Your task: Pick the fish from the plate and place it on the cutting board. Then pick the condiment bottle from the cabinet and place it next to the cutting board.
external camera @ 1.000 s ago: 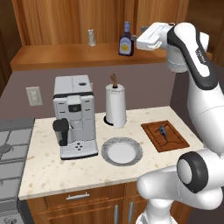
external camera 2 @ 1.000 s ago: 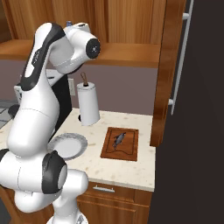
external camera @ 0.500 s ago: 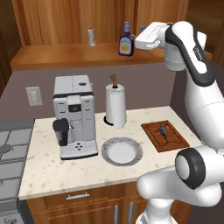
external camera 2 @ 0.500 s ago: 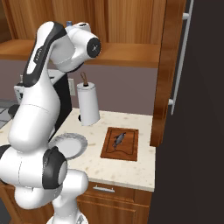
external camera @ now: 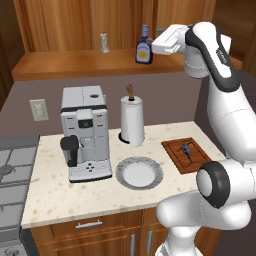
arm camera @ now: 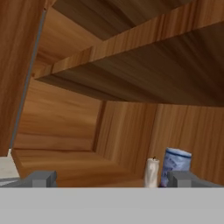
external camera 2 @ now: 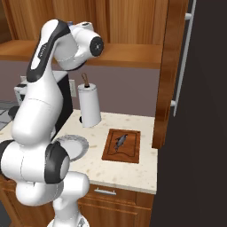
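Since a second ago, the gripper (external camera: pixel 156 46) is sitting a little farther left along the cabinet (external camera: pixel 75 62), closer to the condiment bottle (external camera: pixel 144 48); nothing else has shifted. Its jaws are standing wide apart, holding nothing. In the left base view, a small clear shaker (external camera: pixel 104 43) is standing on the shelf at about 9 o'clock from the bottle, well apart. Below, the coffee machine (external camera: pixel 86 132), paper towel roll (external camera: pixel 132 120) and bare plate (external camera: pixel 139 173) are sitting on the counter (external camera: pixel 60 200). At 3 o'clock from the plate, the fish (external camera: pixel 186 150) is lying on the cutting board (external camera: pixel 189 154).
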You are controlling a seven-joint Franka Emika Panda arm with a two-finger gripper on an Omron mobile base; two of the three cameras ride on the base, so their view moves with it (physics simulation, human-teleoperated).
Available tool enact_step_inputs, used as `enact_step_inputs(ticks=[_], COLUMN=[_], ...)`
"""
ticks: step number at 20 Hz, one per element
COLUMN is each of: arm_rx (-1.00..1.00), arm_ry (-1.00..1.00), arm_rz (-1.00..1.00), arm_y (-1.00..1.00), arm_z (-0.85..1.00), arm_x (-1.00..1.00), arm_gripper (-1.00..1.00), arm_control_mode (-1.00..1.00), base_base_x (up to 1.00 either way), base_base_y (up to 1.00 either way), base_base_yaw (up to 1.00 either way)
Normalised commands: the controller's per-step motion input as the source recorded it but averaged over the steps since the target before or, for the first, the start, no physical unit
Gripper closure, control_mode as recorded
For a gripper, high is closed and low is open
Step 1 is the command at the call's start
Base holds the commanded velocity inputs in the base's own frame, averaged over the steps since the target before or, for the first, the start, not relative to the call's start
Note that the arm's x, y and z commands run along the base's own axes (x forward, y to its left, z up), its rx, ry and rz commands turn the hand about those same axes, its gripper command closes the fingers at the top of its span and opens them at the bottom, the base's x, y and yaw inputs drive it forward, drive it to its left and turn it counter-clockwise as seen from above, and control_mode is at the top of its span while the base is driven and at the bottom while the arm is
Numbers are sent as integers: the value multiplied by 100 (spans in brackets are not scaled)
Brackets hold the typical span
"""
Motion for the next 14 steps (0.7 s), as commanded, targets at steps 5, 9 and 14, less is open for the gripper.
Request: enact_step_inputs(ticks=[5, 9, 14], arm_rx=[0, 0, 0], arm_ry=[0, 0, 0], arm_rz=[0, 0, 0], arm_y=[0, 0, 0], arm_z=[0, 0, 0], arm_x=[15, 10, 8], arm_gripper=[-100, -100, -100], arm_control_mode=[-100, -100, -100], base_base_x=[0, 0, 0], base_base_y=[0, 0, 0], base_base_yaw=[0, 0, 0])
